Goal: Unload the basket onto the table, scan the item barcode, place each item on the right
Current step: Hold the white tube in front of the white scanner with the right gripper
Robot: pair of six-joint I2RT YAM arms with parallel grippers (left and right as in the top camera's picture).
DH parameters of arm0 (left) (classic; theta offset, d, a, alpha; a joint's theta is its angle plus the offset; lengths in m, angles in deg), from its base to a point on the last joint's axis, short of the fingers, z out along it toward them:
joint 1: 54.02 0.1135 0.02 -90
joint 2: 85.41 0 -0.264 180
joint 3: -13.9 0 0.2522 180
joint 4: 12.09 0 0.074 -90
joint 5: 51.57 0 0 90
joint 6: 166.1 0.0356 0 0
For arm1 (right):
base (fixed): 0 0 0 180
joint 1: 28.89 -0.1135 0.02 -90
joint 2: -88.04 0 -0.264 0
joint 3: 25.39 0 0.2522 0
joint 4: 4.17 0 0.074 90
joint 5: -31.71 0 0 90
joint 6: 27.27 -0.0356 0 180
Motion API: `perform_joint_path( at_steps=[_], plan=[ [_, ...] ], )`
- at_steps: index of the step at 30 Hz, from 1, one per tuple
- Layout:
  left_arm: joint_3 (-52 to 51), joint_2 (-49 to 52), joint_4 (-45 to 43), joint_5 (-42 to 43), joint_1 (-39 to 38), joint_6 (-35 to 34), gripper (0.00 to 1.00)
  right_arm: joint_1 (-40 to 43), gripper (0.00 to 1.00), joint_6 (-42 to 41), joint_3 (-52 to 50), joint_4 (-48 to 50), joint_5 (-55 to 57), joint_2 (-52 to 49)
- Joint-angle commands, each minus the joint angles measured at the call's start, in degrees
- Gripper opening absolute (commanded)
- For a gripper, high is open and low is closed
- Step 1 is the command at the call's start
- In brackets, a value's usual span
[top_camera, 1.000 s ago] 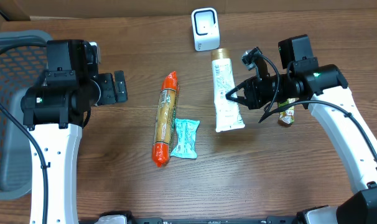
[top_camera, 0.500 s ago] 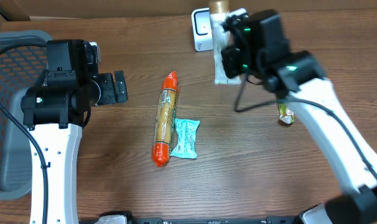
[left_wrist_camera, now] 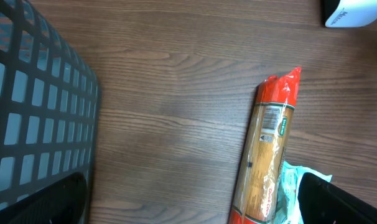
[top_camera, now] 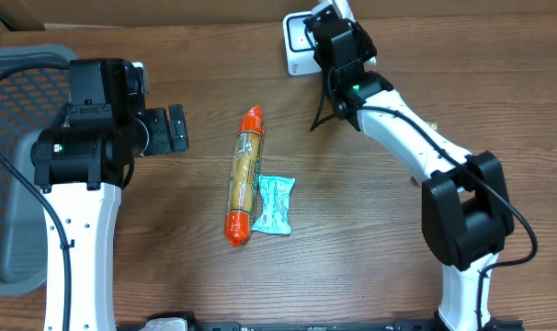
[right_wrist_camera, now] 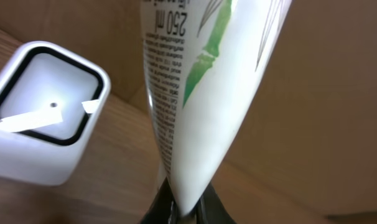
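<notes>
The item is a white tube (right_wrist_camera: 195,93) with a green bamboo print and small black text. My right gripper (right_wrist_camera: 185,208) is shut on its flat crimped end and holds it up beside the white scanner box (right_wrist_camera: 42,112), whose window is lit. In the overhead view the right gripper (top_camera: 326,28) hangs over the scanner (top_camera: 297,53) at the table's back edge, hiding most of the tube. My left gripper (top_camera: 177,129) stands open to the left, away from it, with nothing between its fingers (left_wrist_camera: 344,202).
A long orange-ended pasta packet (top_camera: 244,175) and a teal packet (top_camera: 276,204) lie mid-table. A dark mesh basket (top_camera: 12,165) stands at the left edge. Brown cardboard runs behind the scanner.
The right arm has lifted the tube off the table and swung it straight back to the scanner. The left arm has not moved.
</notes>
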Motion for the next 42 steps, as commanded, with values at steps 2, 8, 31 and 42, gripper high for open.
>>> perform_joint_path(
  at_steps=[2,8,31,42],
  plan=[
    [1.03,0.17,-0.22,-0.33,-0.13,1.51,0.99,-0.22,0.04,14.62,1.16,5.44,2.84,-3.13],
    [1.03,0.17,-0.22,-0.33,-0.13,1.51,1.0,-0.22,0.03,17.62,1.16,10.8,2.73,-7.56],
    [1.03,0.17,-0.24,-0.33,-0.13,1.51,1.0,-0.26,0.04,28.02,1.16,22.12,0.94,-13.09],
    [1.03,0.17,-0.24,-0.35,-0.13,1.51,1.0,0.37,0.04,35.82,1.16,22.53,-0.74,-13.11]
  ],
)
